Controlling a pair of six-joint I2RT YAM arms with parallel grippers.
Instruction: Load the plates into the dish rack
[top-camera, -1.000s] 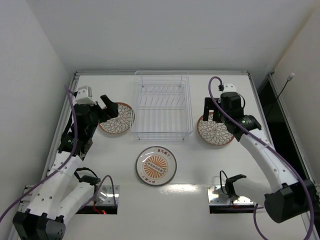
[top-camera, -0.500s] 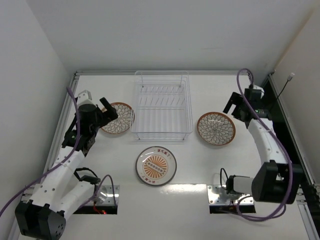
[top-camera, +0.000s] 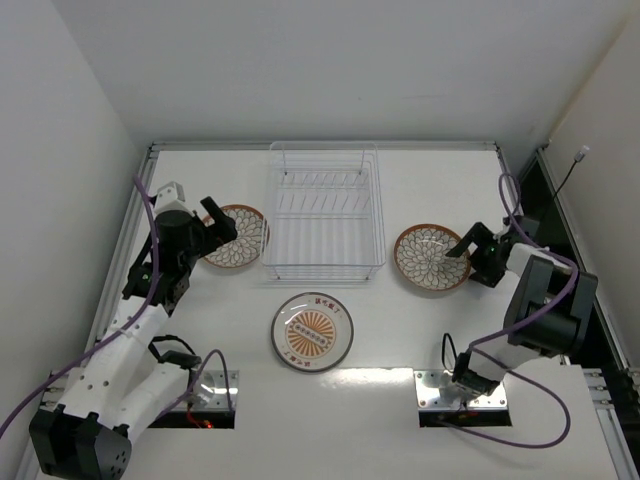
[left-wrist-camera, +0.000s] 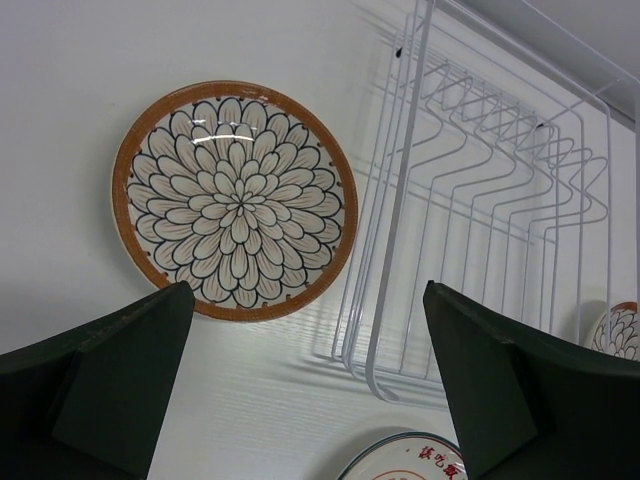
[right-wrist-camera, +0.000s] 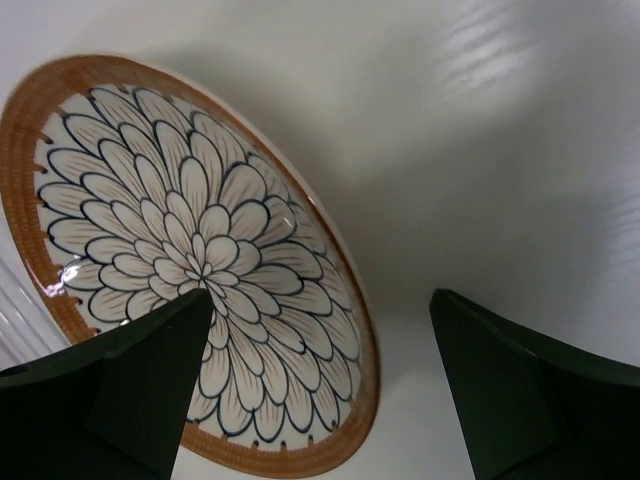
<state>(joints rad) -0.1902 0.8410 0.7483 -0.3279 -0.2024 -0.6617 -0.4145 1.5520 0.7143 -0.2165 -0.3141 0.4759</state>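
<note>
The white wire dish rack stands at the back middle, with no plates in it. A brown-and-white petal plate lies flat to its left, a second petal plate to its right, and the orange sunburst plate in front of it. My left gripper is open and empty over the left plate's near-left rim; its view shows that plate, the rack and the sunburst plate's edge. My right gripper is open and low, its jaws straddling the right plate's rim.
A raised frame edge bounds the table at the left and back. A dark gap runs along the right side. Metal mount plates sit at the near edge, and purple cables loop around both arms.
My right arm swung off the right plate out to the right, then came down low at that plate's right rim. My left gripper came down slightly over the left plate. No plate has moved.
</note>
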